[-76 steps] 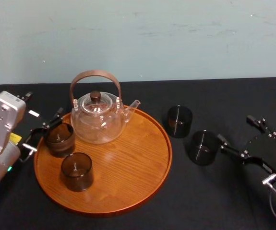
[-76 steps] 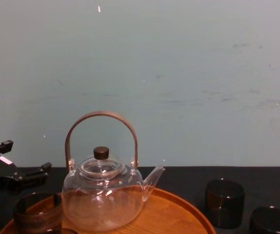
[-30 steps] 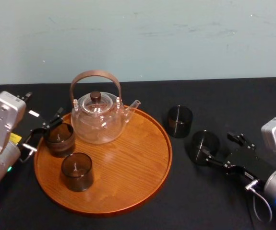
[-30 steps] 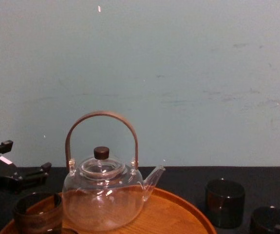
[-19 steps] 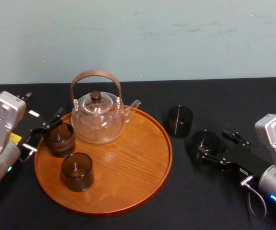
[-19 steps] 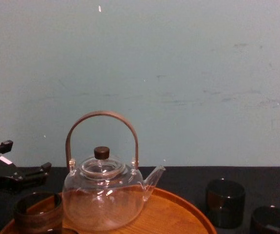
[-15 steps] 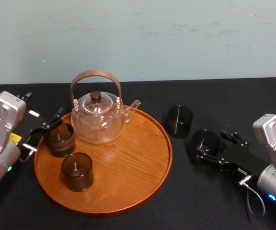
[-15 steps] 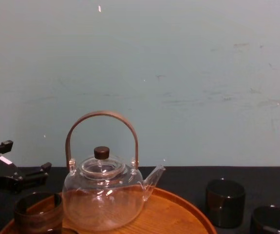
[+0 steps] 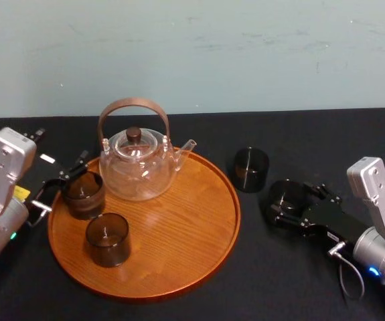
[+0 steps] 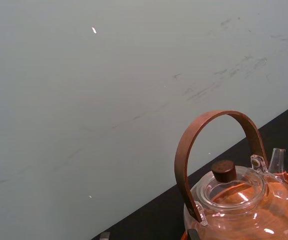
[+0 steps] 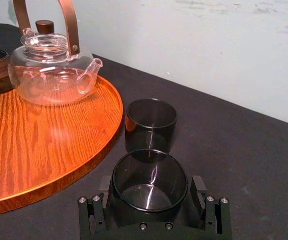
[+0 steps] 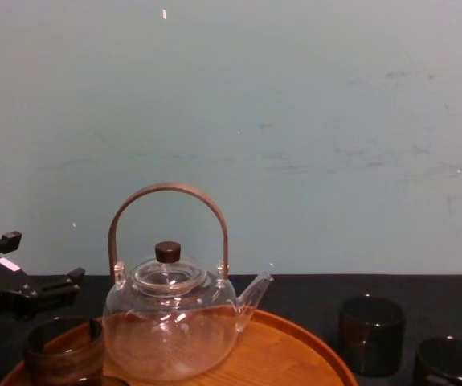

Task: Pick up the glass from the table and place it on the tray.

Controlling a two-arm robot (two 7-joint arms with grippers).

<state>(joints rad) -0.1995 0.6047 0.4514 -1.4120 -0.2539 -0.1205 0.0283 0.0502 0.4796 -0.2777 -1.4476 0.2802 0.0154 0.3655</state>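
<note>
A: How far along is the glass job?
B: Grasp stage, I'm judging. The right gripper (image 9: 287, 204) is straddling the glass (image 11: 150, 172), jaws spread either side of its wall and not visibly clamping. The glass is standing rim-up on the black table (image 9: 313, 140), just right of the tray (image 9: 179, 234).
A: So what's pending?
B: Close, lift, carry over the rim, set down. The left gripper (image 9: 61, 182) is idling unclenched at the tray's left edge, beside the back-left glass (image 9: 83, 192). The front-left glass (image 9: 106, 238) and the teapot (image 9: 137, 164) are also occupying the tray, and the spare glass (image 9: 250, 168) is waiting on the table.
A: Materials?
B: The glass is a smoky, thin-walled, straight cylinder, so I'm expecting it to be slick. The tray is round, grained orange-brown wood with a low rim. The teapot is clear and bulbous, with an arched brown handle.
</note>
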